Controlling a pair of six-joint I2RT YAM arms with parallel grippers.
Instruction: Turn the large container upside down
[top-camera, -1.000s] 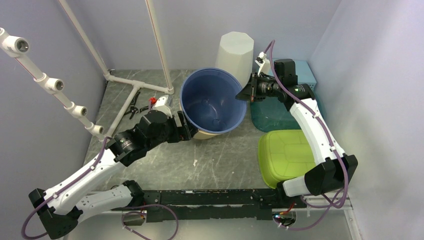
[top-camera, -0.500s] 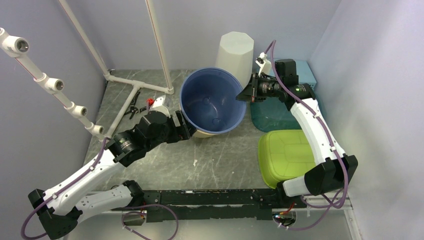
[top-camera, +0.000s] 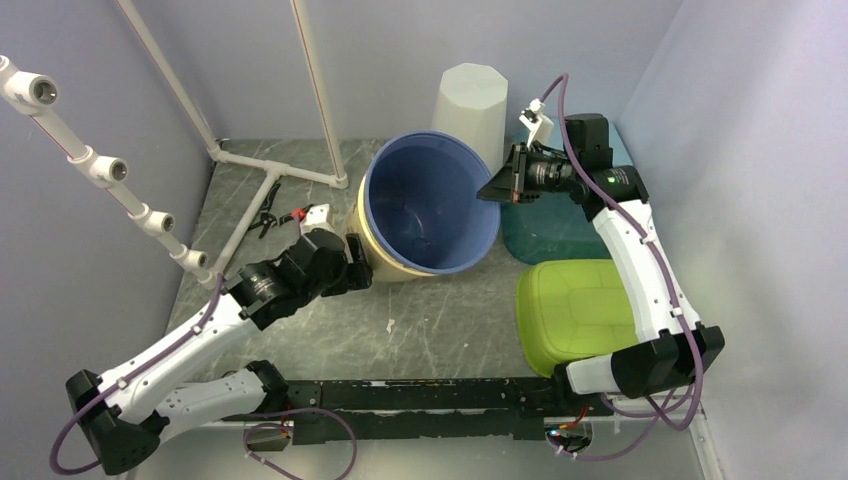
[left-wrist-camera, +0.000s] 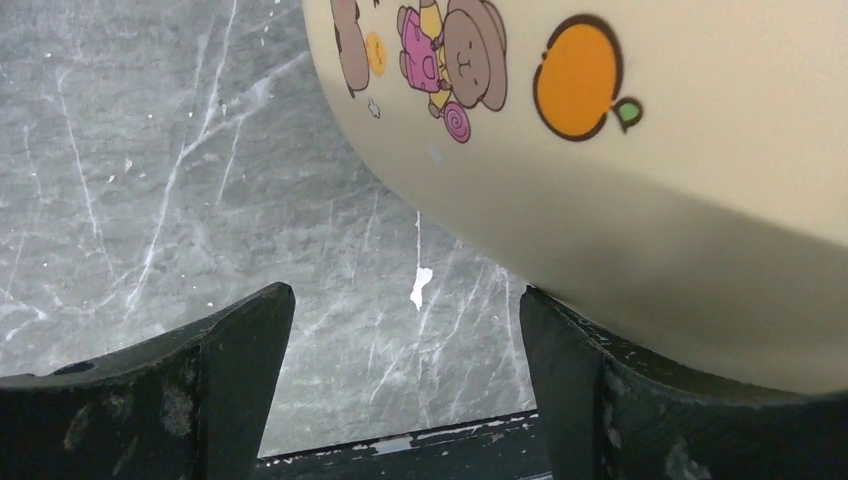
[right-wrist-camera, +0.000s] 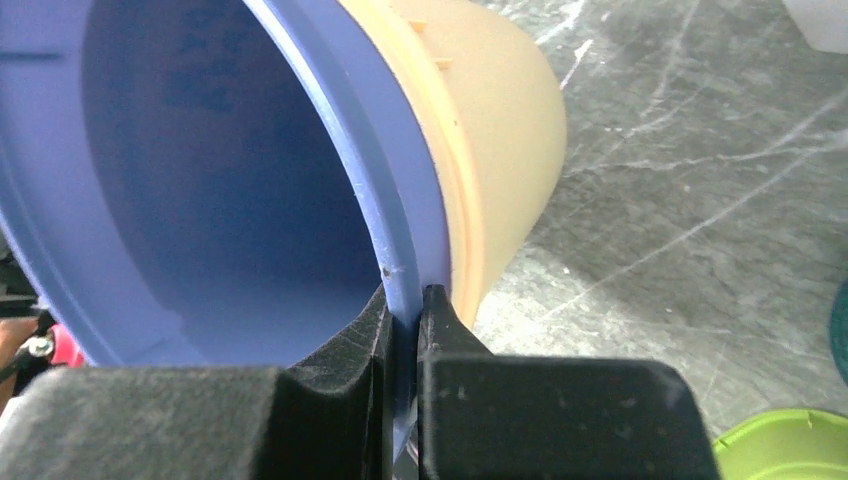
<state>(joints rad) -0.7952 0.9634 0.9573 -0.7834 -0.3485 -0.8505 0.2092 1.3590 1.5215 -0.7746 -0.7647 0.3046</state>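
The large container (top-camera: 425, 210) is a round tub, blue inside and cream outside with cartoon prints (left-wrist-camera: 620, 130). It stands tilted, its mouth leaning toward the back right, lifted on the right side. My right gripper (top-camera: 492, 190) is shut on its blue rim (right-wrist-camera: 405, 260), one finger inside and one outside. My left gripper (top-camera: 358, 268) is open low at the tub's left base, its right finger (left-wrist-camera: 590, 380) touching the cream wall and nothing between the jaws.
A white faceted bin (top-camera: 468, 105) stands behind the tub. A green lid-like tub (top-camera: 572, 310) and a teal tray (top-camera: 545, 235) lie to the right. White pipe frames (top-camera: 270, 170) and small tools (top-camera: 285, 215) occupy the left.
The right gripper rose and shifted right with the rim, tipping the container further. The left gripper drew back and lower along the tub's left base.
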